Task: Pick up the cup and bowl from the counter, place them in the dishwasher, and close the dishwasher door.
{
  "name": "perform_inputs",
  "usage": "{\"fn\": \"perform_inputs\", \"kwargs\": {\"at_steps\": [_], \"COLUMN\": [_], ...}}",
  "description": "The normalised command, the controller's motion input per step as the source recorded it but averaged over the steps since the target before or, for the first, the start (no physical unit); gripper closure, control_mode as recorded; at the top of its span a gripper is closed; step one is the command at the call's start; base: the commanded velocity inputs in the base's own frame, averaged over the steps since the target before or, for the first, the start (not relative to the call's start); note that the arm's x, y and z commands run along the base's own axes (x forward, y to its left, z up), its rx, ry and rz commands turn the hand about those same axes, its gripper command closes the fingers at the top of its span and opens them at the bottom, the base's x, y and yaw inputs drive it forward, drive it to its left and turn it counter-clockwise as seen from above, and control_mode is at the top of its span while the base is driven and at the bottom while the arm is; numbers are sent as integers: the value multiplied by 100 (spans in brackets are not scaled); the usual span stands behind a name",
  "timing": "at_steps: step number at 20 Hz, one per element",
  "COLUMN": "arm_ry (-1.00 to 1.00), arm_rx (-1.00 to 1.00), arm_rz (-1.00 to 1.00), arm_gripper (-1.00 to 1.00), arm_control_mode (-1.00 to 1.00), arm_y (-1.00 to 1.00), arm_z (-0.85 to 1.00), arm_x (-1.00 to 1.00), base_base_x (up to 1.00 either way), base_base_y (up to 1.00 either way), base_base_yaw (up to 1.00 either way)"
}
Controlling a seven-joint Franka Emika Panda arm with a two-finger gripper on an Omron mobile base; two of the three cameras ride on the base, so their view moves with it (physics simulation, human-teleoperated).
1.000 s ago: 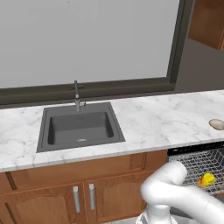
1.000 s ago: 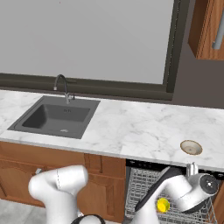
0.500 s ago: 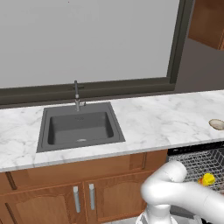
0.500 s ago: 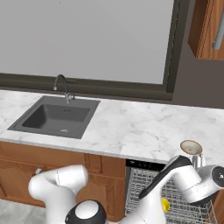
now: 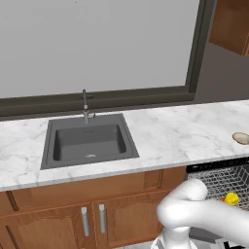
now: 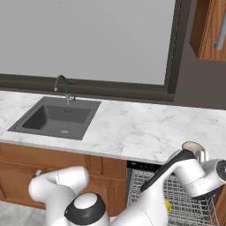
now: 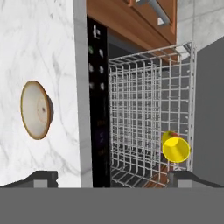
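The beige bowl (image 7: 36,109) sits on the white marble counter (image 7: 43,52), near its edge above the dishwasher (image 7: 97,109). My gripper (image 7: 113,178) is open and holds nothing; it hovers off the counter edge, facing the bowl and the rack. The yellow cup (image 7: 176,146) lies inside the silver wire rack (image 7: 144,109). The dishwasher door (image 7: 211,109) hangs open beside the rack. From the right base view my gripper (image 6: 201,155) is just beside the bowl (image 6: 190,146), with the cup (image 6: 168,206) lower down. The left base view has the bowl (image 5: 241,138) at the far right and the cup (image 5: 231,198) in the rack.
A dark grey sink (image 5: 87,141) with a faucet (image 5: 85,104) is set in the counter to the left. Brown cabinet doors (image 5: 92,219) stand below it. An upper wooden cabinet (image 6: 212,26) hangs at the right. A wide window spans the back wall.
My hand has risen from down by the rack and the cup up to counter height beside the bowl. The cup stays in the rack and the bowl has not moved.
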Motion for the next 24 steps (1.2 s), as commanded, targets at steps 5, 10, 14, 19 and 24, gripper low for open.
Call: {"fn": "perform_inputs", "kwargs": {"at_steps": [5, 10, 14, 19, 24], "arm_ry": [0, 0, 0, 0, 0], "arm_rx": [0, 0, 0, 0, 0], "arm_rz": [0, 0, 0, 0, 0], "arm_gripper": [-100, -100, -100, -100, -100], "arm_control_mode": [-100, -100, -100, -100, -100], "arm_y": [0, 0, 0, 5, 3], "arm_z": [19, 10, 2, 12, 11], "arm_x": [26, 31, 38, 12, 15], "base_base_x": [0, 0, 0, 0, 0], "base_base_y": [0, 0, 0, 0, 0], "base_base_yaw": [0, 0, 0, 0, 0]}}
